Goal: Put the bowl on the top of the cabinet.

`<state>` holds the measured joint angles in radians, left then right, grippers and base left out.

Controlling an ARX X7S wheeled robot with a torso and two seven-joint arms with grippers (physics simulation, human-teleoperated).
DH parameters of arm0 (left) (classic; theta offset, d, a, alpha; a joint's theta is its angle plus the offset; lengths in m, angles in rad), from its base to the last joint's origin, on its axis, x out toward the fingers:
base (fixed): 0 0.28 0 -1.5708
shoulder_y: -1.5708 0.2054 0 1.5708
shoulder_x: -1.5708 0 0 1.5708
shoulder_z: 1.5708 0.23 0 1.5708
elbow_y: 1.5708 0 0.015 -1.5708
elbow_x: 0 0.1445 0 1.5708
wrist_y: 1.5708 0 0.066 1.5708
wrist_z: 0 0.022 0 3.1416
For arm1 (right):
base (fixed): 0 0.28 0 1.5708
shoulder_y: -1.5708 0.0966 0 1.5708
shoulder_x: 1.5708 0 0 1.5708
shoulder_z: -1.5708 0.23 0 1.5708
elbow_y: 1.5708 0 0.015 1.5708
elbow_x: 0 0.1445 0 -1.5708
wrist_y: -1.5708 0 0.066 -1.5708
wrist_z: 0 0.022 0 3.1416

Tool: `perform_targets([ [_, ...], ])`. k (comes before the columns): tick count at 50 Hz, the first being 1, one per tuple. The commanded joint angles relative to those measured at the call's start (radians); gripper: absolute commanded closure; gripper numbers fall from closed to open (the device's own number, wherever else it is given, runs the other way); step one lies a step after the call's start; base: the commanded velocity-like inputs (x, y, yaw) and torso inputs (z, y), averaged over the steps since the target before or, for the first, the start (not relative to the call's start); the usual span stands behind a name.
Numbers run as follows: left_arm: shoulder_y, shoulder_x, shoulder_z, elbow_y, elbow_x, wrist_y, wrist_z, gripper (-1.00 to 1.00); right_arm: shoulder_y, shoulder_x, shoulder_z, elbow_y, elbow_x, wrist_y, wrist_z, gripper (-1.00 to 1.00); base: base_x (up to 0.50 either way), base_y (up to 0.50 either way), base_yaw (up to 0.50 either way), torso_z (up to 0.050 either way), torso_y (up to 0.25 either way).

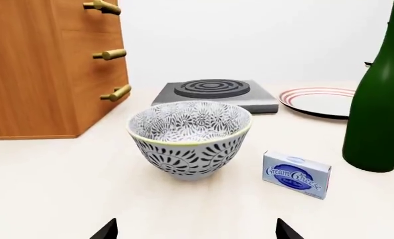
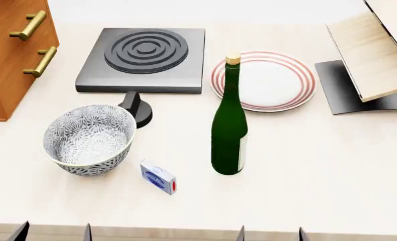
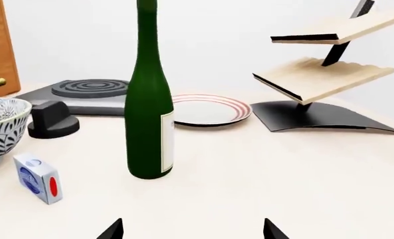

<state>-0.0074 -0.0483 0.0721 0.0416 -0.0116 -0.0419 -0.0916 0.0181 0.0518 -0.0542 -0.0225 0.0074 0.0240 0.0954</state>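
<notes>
Our left gripper hangs wide open and empty at the near table edge, only its dark fingertips showing; our right gripper is likewise spread and holds nothing.

From the head view, going left to right: the cabinet stands at ten o'clock, its top out of sight. The bowl sits upright on the table at eight o'clock, directly ahead of the left gripper. A cream cheese box lies just beside the bowl, and the green bottle stands farther right.

We judge a careless reach could nudge the box, or a rim pinch could slip on the lift.
</notes>
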Motion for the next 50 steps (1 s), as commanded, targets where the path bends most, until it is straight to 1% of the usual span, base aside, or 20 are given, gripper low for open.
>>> perform_targets([
  [1,0.002,-0.022,0.035,0.098,0.009,-0.067,-0.038,-1.0,0.005,0.025,-0.024,-0.144,0.009,0.088,0.027,-1.0,0.0,0.0,0.0,0.0,0.0],
  [5,-0.01,-0.031,0.045,0.197,0.017,-0.143,-0.047,-1.0,0.013,0.035,-0.025,-0.273,0.018,0.164,0.032,-1.0,0.0,0.0,0.0,0.0,0.0],
  [9,-0.017,-0.039,0.047,0.283,0.02,-0.198,-0.056,-1.0,0.034,0.046,-0.024,-0.342,0.026,0.225,0.034,-1.0,0.0,0.0,0.0,0.0,0.0],
  [19,-0.035,-0.054,0.072,0.399,0.027,-0.282,-0.07,-1.0,0.048,0.067,-0.026,-0.482,0.038,0.311,0.051,-1.0,0.0,0.0,0.0,0.0,0.0],
  [42,-0.061,-0.073,0.103,0.497,0.014,-0.364,-0.102,-1.0,0.072,0.099,-0.042,-0.583,0.048,0.394,0.077,-1.0,0.0,0.0,0.0,0.0,0.0],
  [50,-0.057,-0.082,0.104,0.492,0.006,-0.353,-0.112,-1.0,0.071,0.101,-0.046,-0.55,0.058,0.376,0.081,-1.0,0.0,0.0,0.0,0.0,0.0],
])
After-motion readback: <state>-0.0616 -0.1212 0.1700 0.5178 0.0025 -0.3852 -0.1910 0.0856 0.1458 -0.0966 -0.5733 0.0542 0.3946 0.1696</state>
